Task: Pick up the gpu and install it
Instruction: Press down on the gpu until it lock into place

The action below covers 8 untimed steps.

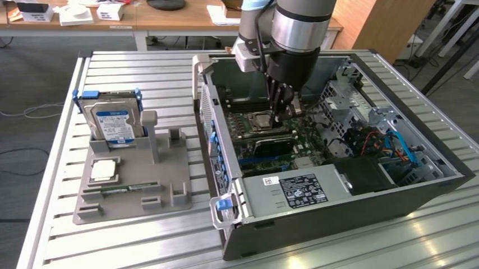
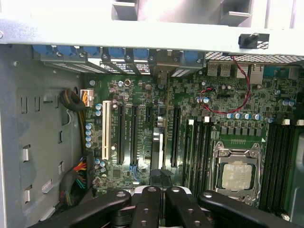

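- The gripper [image 1: 281,115] was down inside the open computer case [image 1: 337,207], just above the motherboard [image 1: 299,148], beside the CPU socket [image 1: 259,119].
- In the wrist view the gripper [image 2: 159,190] had its fingers [image 2: 145,204] drawn together, with hardly any gap left between them.
- Pinched between those fingers was the gpu [image 2: 159,137], seen edge-on as a thin dark strip running away from the gripper toward the rear wall of the case.
- The gpu stood on edge over the row of long expansion slots [image 2: 133,135], between two of the dark ones; whether its edge was seated in a slot cannot be told.
- The far end of the card reached the grey bracket openings under the blue clips [image 2: 116,51].
- Outside the case, on the slatted table [image 1: 112,246], a grey holder [image 1: 127,185] kept a hard drive [image 1: 114,123] upright, well apart from the gripper.
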{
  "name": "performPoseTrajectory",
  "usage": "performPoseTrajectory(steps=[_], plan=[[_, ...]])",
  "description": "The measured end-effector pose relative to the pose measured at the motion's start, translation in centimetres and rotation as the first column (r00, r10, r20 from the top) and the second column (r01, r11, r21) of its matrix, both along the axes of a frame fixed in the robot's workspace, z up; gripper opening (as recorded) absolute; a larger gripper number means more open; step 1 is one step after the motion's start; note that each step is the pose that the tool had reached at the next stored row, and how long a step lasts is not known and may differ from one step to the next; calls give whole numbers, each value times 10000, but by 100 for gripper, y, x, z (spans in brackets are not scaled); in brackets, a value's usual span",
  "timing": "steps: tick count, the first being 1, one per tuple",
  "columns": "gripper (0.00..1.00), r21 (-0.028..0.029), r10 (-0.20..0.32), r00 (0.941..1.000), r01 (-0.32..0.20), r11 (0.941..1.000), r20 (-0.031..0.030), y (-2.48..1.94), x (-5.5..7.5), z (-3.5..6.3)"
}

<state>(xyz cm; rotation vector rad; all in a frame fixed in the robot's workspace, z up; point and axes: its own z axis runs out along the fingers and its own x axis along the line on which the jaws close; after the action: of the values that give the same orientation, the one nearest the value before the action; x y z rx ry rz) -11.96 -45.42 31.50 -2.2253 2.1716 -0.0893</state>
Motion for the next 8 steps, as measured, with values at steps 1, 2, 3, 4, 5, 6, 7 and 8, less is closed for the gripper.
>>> performPoseTrajectory(steps=[1,2,3,4,5,6,7,8], plan=[[11,0,0,10000,0,10000,1,0,-3,0],[11,-1,-1,10000,1,10000,1,-1,-10,-1],[11,-1,-1,10000,1,10000,0,-1,-19,-3],[11,-1,-1,10000,1,10000,0,-1,-30,-5],[11,-2,-1,10000,1,10000,-1,-1,-46,-7],[11,-2,0,10000,0,10000,0,-1,-63,-10],[11,0,-1,10000,1,10000,1,-1,-85,-14],[11,-1,-1,10000,1,10000,1,0,-110,-18]])
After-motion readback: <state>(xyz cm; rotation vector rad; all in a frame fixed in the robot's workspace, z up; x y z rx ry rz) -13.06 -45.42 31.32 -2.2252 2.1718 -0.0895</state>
